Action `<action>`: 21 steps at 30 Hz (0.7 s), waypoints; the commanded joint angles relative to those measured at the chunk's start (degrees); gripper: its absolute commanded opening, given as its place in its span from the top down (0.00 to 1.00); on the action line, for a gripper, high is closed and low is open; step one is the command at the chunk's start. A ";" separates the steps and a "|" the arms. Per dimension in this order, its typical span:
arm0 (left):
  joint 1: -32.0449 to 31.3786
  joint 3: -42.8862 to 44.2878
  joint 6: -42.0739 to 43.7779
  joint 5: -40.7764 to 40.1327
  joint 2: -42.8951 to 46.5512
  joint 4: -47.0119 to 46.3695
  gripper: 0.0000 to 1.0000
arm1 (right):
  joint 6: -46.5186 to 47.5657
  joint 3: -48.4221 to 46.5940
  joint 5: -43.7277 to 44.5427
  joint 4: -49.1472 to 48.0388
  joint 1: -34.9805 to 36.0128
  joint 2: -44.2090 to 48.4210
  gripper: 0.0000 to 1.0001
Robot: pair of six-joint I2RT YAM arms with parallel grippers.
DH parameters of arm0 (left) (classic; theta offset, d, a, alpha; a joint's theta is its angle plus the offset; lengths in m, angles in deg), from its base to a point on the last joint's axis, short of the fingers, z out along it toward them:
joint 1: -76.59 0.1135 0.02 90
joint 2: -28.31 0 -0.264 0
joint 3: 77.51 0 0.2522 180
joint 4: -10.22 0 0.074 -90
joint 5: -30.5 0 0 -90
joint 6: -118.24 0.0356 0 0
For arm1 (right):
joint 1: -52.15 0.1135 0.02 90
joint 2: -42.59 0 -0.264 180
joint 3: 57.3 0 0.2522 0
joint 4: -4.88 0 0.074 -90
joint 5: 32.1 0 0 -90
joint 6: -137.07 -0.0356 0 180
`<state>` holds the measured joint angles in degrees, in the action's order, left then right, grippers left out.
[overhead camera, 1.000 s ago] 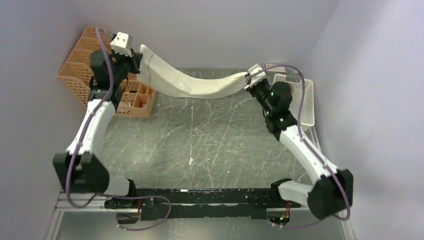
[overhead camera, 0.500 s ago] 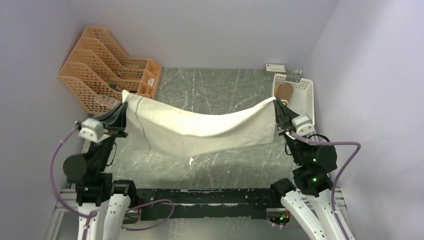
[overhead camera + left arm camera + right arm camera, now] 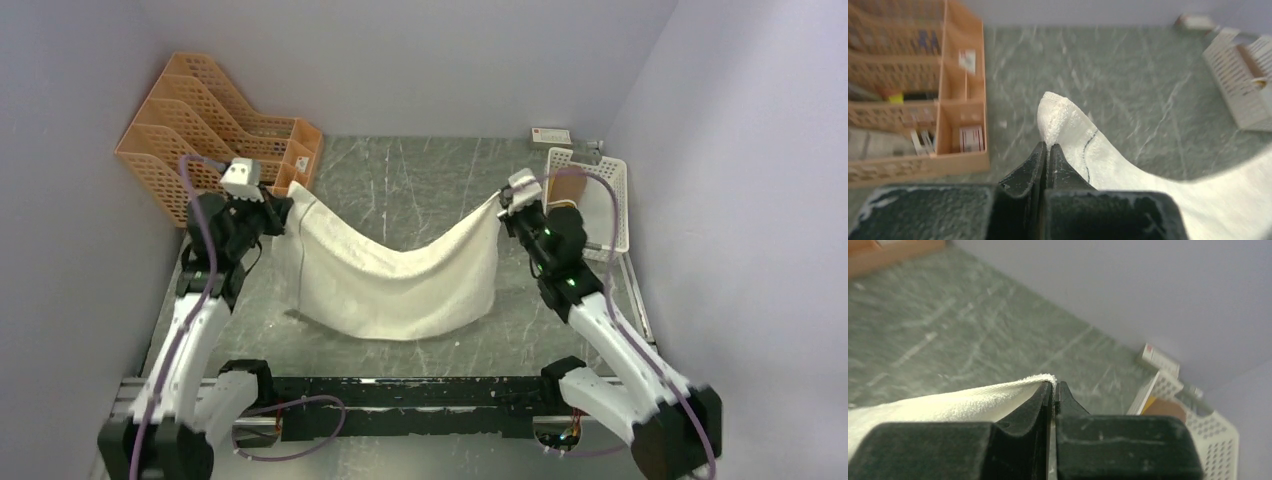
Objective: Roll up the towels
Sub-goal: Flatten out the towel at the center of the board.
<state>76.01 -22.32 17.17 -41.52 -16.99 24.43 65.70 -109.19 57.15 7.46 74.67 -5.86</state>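
1. The large cream-white terry cloth towel point(image 3: 400, 285) is held up by two of its corners. This is judged to be done so that it opens to its full width and can be laid flat before rolling.
2. The left two-finger black gripper point(image 3: 1047, 148) is clamped tight on one corner. In the left wrist view a tuft of cloth is seen poking past the pinched fingertips, and the rest of the cloth trails away below and to the right. This gripper is placed just beside the near right corner of the orange lattice plastic desk organiser point(image 3: 200, 120).
3. The right two-finger black gripper point(image 3: 1054, 388) is likewise closed fully on the opposite corner, with only the cloth's edge caught between the tips. It is held well apart from the organiser, to its right.
4. The towel is thus slung between the two grippers in a deep sag, to the right of the organiser. Its lower edge is brought down to, or very near, the dark green marbled table top point(image 3: 420, 170). Whether the cloth touches the organiser cannot be told.
5. A brown cloth with a mustard-yellow edge point(image 3: 1170, 409) is glimpsed inside the white perforated plastic basket point(image 3: 612, 215), well apart from the organiser, far to its right. Whether it is rolled cannot be made out.
6. Rolling of the cream towel is judged not yet begun. A flat spread on the table would be needed first, and a crooked lay could spoil the roll.
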 commanded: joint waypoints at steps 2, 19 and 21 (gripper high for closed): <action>0.17 1.80 -0.79 -3.86 -16.51 -4.96 0.93 | -8.16 -2.42 0.54 -10.64 -8.81 -18.70 1.00; 0.02 43.16 0.47 5.34 -72.73 -17.14 0.93 | -7.84 -42.81 -2.79 -12.49 -19.12 -67.78 1.00; 0.00 51.04 1.81 5.68 -77.84 -14.27 0.90 | -7.11 -46.00 -0.16 -13.09 -19.72 -70.75 0.96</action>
<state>76.01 17.55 16.06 -40.56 -87.04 8.58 56.28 -149.70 52.51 -5.46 56.49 -72.17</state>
